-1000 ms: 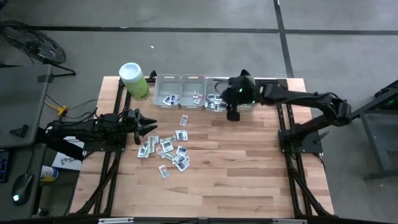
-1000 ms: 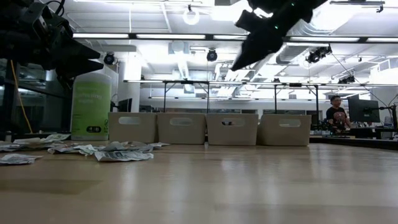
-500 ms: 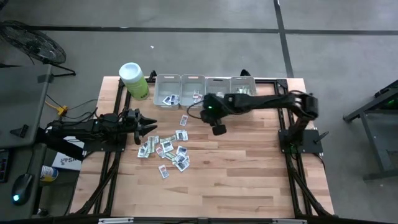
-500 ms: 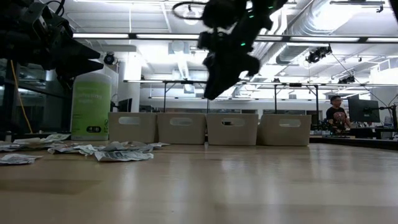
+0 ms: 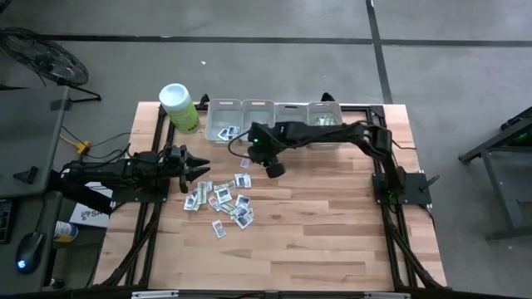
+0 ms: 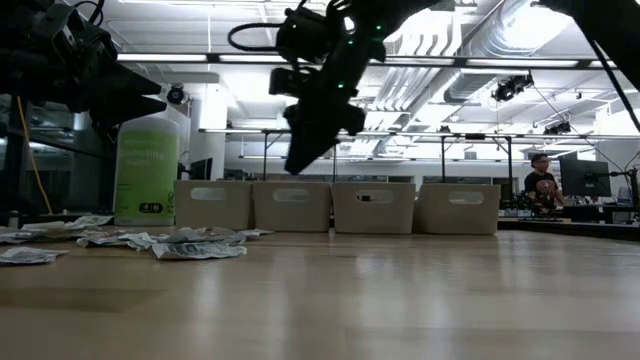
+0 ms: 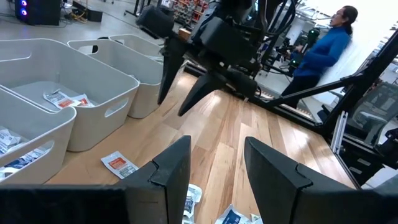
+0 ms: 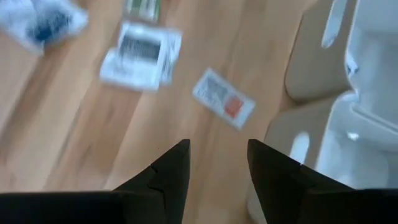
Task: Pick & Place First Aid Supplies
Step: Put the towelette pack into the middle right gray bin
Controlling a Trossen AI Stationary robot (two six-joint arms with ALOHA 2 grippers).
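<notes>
Moved since a second ago: right pincer, from above the far right bins to a position over the worktop in front of the left-centre bins; left arm unchanged. Right pincer fingers spread apart and empty, as seen in its wrist view. Directly ahead of them: a lone packet with an orange mark, close to a bin wall; a white packet with dark print slightly further out. Main heap of first aid supplies just beyond and to the side of the right pincer, unsorted. Left pincer parked at the heap's edge, fingers parted, holding nothing. Grey bins holding only a few packets each. Judgement: sorting early; most of the supplies outstanding.
</notes>
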